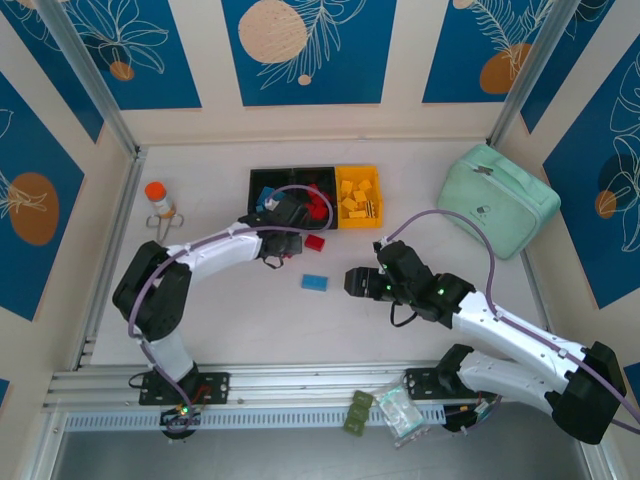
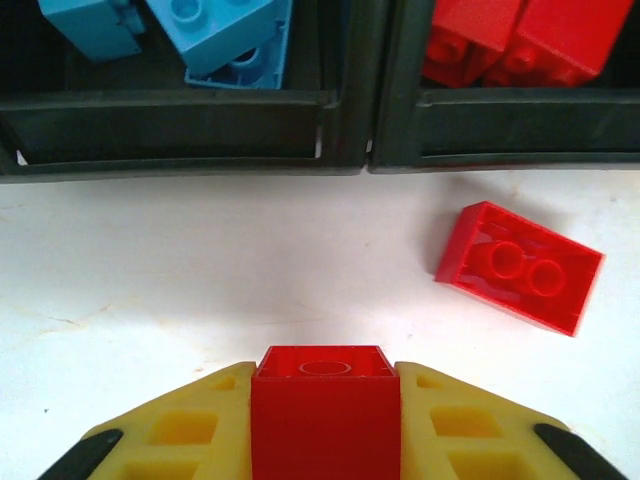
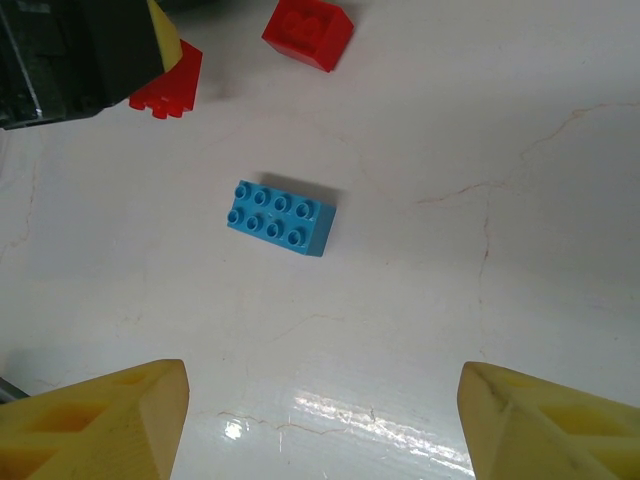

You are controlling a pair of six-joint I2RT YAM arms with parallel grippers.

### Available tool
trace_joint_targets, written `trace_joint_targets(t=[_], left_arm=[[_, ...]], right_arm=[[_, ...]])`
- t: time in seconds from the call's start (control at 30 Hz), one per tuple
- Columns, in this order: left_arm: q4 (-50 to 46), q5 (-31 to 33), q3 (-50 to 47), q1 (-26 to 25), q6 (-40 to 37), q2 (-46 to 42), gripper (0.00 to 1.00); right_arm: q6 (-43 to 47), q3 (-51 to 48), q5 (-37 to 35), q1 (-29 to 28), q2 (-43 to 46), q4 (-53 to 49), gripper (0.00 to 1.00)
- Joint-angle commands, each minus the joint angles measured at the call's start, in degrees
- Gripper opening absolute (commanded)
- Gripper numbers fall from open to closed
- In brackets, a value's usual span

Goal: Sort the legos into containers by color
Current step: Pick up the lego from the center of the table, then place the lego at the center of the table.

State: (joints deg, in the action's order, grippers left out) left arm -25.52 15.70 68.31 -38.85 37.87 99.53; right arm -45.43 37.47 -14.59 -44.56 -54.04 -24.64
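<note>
While most legos [image 1: 355, 195] sit sorted in the containers [image 1: 290, 171], three are left out. One red brick [image 2: 320, 365] is clamped in the left gripper [image 2: 322, 400]; a second red brick [image 2: 520, 268] and a blue brick [image 3: 281, 217] lie loose on the counter [image 1: 250, 320]. The right gripper [image 3: 320, 420] hangs open, empty.

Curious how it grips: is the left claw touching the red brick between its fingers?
Touching. Left wrist view shows the red brick wedged flush between yellow fingers of the left gripper.

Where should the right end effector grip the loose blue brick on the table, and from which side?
Probably from straight above, pinching the blue brick across its two long side walls. It lies flat, studs up, with nothing touching it, and its short width suits the open right end effector, once turned.
</note>
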Motion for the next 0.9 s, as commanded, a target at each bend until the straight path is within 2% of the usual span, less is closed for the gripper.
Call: trace_joint_targets(t=[0.0,0.33,0.6,0.87], left_arm=[[-1.94,-2.69,4.02,0.47,-1.92,-1.7,0.25],[-3.53,-4.97,17.7,0.71,-4.52,6.03,0.26],[-5.88,-6.65,29.25,2.89,-5.73,13.74,0.26],[-6.8,-5.77,40.47,5.21,-8.61,23.06,0.26]], right_arm=[[0.29,0.09,-0.44,0.5,1.02,0.04,0.72],[1.72,1.31,-0.51,2.95,1.31,0.39,0.72],[3.9,2.97,2.67,9.03,-0.25,2.45,0.72],[4.17,4.49,3.1,9.4,-2.82,2.86,0.72]])
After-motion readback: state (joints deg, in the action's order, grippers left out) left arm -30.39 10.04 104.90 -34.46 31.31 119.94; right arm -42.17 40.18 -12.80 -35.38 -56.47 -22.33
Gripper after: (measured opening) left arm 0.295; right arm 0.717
